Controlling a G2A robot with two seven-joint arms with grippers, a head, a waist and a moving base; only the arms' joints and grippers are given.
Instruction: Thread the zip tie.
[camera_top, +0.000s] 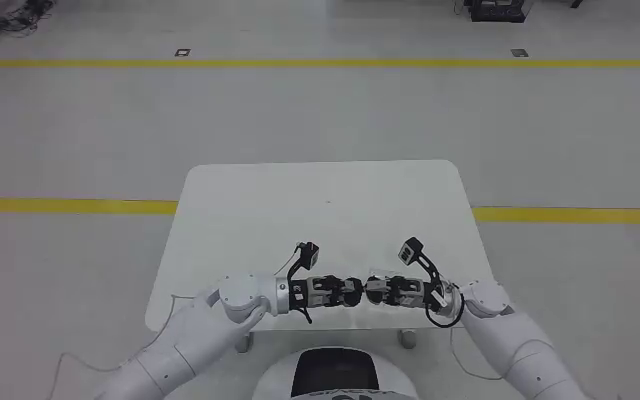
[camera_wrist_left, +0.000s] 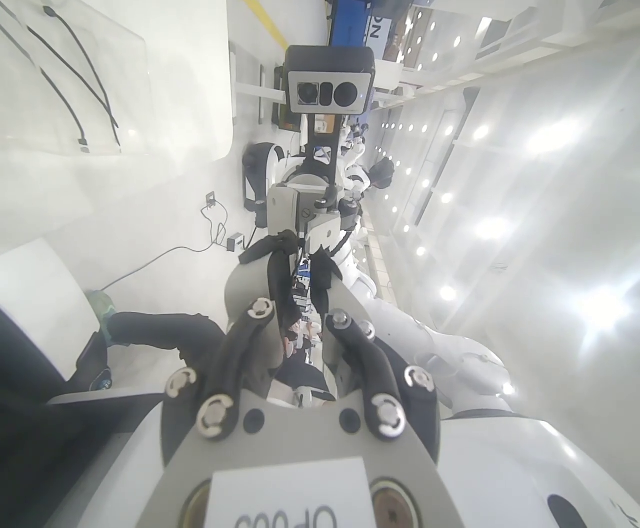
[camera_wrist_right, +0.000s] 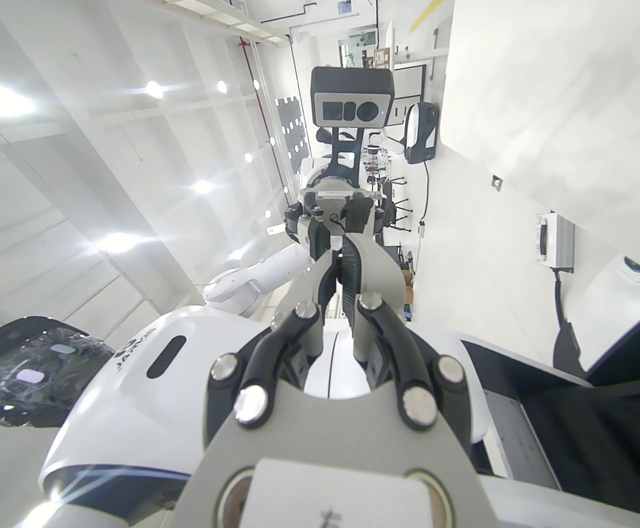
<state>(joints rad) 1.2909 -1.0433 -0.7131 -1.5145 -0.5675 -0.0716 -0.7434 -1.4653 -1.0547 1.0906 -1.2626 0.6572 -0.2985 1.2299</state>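
White tabletop (camera_top: 320, 200) lies under both arms, which meet nose to nose over its near side. On the left, the left gripper (camera_top: 349, 290) has its fingers drawn close, with only a slit between the dark pads. The zip tie is too thin to make out; I'd guess it sits where the tips meet. On the right, the right gripper (camera_top: 373, 289) is pinched tight as well. This looks like the threading itself: next, the right gripper lets go.
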